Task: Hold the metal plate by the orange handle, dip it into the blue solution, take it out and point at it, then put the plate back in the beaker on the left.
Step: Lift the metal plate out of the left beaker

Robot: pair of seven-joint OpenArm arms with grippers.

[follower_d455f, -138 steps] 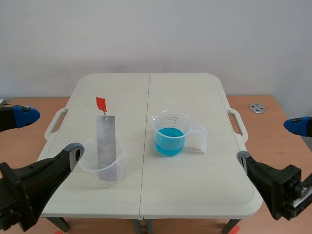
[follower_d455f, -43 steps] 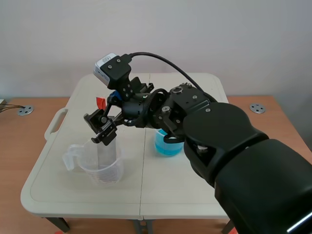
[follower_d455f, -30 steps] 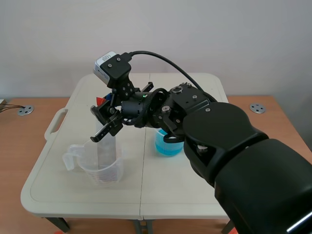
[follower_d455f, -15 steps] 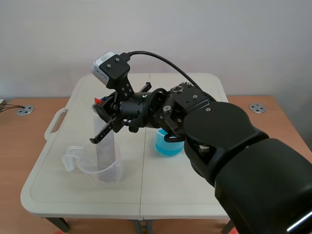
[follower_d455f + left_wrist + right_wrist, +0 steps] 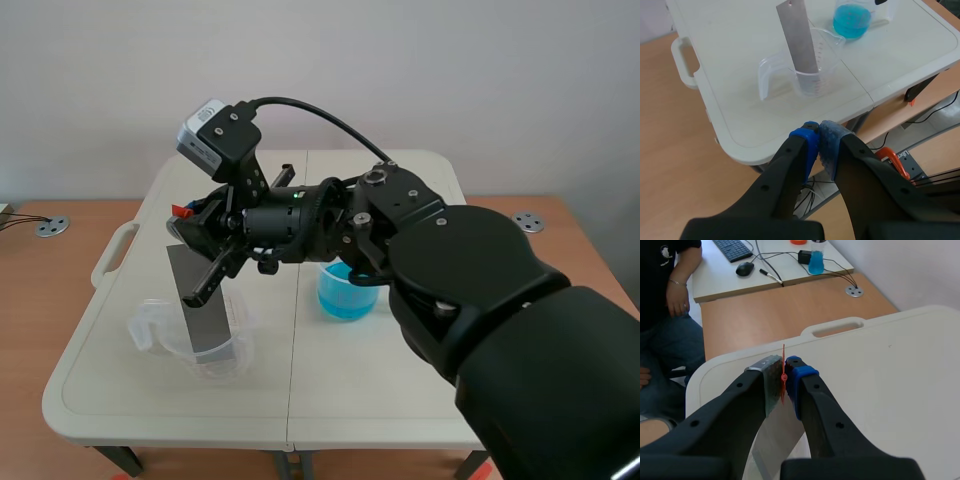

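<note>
My right arm comes in from the right and reaches across to the left side of the white table (image 5: 400, 380). Its gripper (image 5: 188, 222) is shut on the small orange handle (image 5: 182, 211) at the top of the metal plate (image 5: 202, 305). The plate leans to the left, its lower end inside the clear beaker (image 5: 215, 352). In the right wrist view the orange handle (image 5: 783, 377) is pinched between the pads, with the plate (image 5: 774, 437) hanging below. The beaker of blue solution (image 5: 346, 291) stands behind the arm. My left gripper (image 5: 819, 134) is shut on nothing, off the table's near corner.
The left wrist view shows the plate (image 5: 797, 37), the clear beaker (image 5: 810, 75) and the blue beaker (image 5: 852, 22) well ahead on the table. Past the table's left side a person (image 5: 667, 275) sits at a wooden desk (image 5: 790, 295) with a keyboard, a mouse and a bottle.
The right gripper has shut on the orange handle and pulled the plate's top to the left, so the plate now leans. The left gripper has shut too.
</note>
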